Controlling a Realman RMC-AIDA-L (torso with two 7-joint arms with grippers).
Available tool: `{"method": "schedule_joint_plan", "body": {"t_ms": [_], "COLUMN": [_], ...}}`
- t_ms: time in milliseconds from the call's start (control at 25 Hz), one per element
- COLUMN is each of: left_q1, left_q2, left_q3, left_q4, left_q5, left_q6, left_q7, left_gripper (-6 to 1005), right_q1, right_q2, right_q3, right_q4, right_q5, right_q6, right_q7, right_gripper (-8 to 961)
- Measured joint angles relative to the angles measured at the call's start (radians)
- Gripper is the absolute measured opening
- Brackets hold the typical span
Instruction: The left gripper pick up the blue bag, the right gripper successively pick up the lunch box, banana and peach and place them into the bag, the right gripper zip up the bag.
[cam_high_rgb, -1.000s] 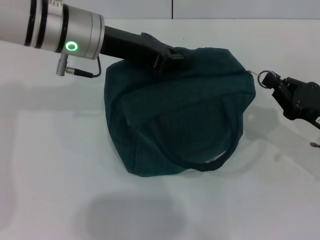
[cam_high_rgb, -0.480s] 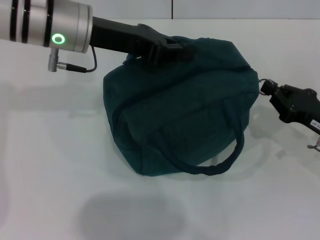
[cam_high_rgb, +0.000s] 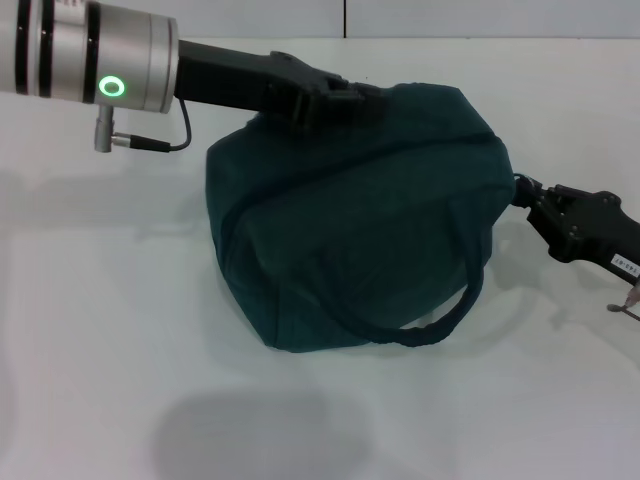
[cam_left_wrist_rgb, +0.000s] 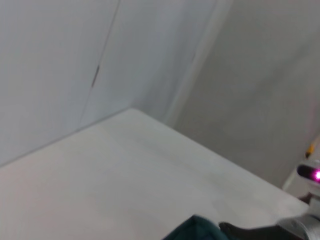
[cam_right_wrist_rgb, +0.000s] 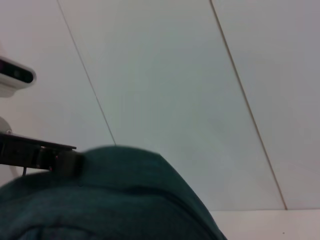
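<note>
Sitting closed on a bare white table (cam_high_rgb: 100, 330), the blue bag (cam_high_rgb: 350, 220) fills the middle of the head view, a rounded teal mound with one loop handle (cam_high_rgb: 440, 320) drooping down its near face toward the tabletop. Its long axis runs roughly left to right across the robot's front, the top ridge sloping up toward the far right. The left gripper (cam_high_rgb: 345, 100) reaches in from the upper left on its black arm, silver wrist lit by a green ring light (cam_high_rgb: 112, 86), and its claw is clamped narrowly on fabric at the bag's far top edge. The right gripper (cam_high_rgb: 527, 197) presses against the bag's right end; it is shut, pinched on a small loop there. The bag's bulk blocks any sight of what lies inside. Behind the table stands a pale panelled wall (cam_right_wrist_rgb: 165, 75), seen above the bag in the right wrist view.
</note>
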Motion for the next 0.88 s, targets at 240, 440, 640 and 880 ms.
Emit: {"method": "schedule_joint_plan", "body": {"t_ms": [240, 440, 640, 880], "left_q1": [0.079, 0.206, 0.315, 0.420], "left_q2": [-0.009, -0.027, -0.022, -0.014], "left_q3": [-0.014, -0.047, -0.049, -0.050], "left_q4": [-0.001, -0.016, -0.093, -0.105], "left_q5": [-0.132, -0.349, -0.548, -0.592], "left_q6": [-0.039, -0.040, -0.027, 0.110], "left_q7": [0.113, 0.368, 0.538, 0.607], "left_gripper": [151, 224, 535, 659], "right_q1": [-0.028, -0.065, -0.101, -0.119], "right_q2": [-0.005, -0.005, -0.009, -0.034], "right_q3": [0.018, 0.025, 0.026, 0.031], "right_q4": [0.000, 0.001, 0.001, -0.048], "right_q5": [0.037, 0.147, 0.278, 0.278], "right_q6": [0.001, -0.002, -0.087, -0.389], "right_q7": [-0.004, -0.016, -0.042, -0.099], "right_gripper": [129, 277, 381, 548]}}
